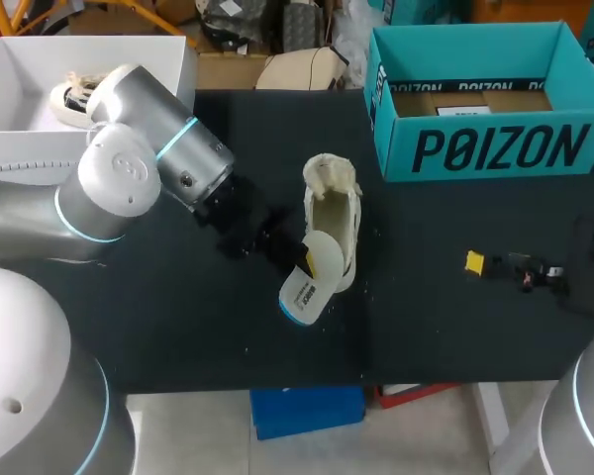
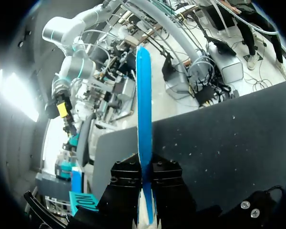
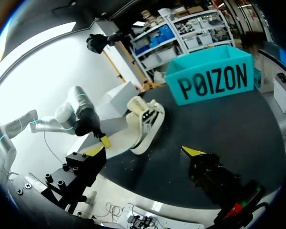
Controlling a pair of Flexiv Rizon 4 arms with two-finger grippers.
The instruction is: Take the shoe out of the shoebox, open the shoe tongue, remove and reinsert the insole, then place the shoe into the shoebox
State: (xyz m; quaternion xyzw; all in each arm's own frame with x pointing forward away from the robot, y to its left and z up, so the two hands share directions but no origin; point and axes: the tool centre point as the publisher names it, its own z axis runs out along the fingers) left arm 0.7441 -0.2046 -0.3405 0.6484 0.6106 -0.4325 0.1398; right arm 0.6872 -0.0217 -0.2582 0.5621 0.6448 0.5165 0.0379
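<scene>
A cream shoe (image 1: 334, 213) lies on the black table (image 1: 178, 317), toe toward the teal shoebox (image 1: 485, 148). My left gripper (image 1: 308, 262) is at the shoe's heel, shut on a white insole with a blue edge (image 1: 302, 294). The insole is tilted, one end over the heel opening. In the left wrist view the insole (image 2: 144, 119) stands edge-on between the left gripper's (image 2: 144, 188) fingers. My right gripper (image 1: 500, 265) is raised to the right of the shoe, open and empty. The right wrist view shows the right gripper (image 3: 144, 151) wide open, with the shoe (image 3: 145, 121) and shoebox (image 3: 212, 78) ahead.
A white box (image 1: 168, 59) at the back left holds another light shoe (image 1: 71, 99). The teal shoebox stands open at the back right with a cardboard insert (image 1: 470, 99) inside.
</scene>
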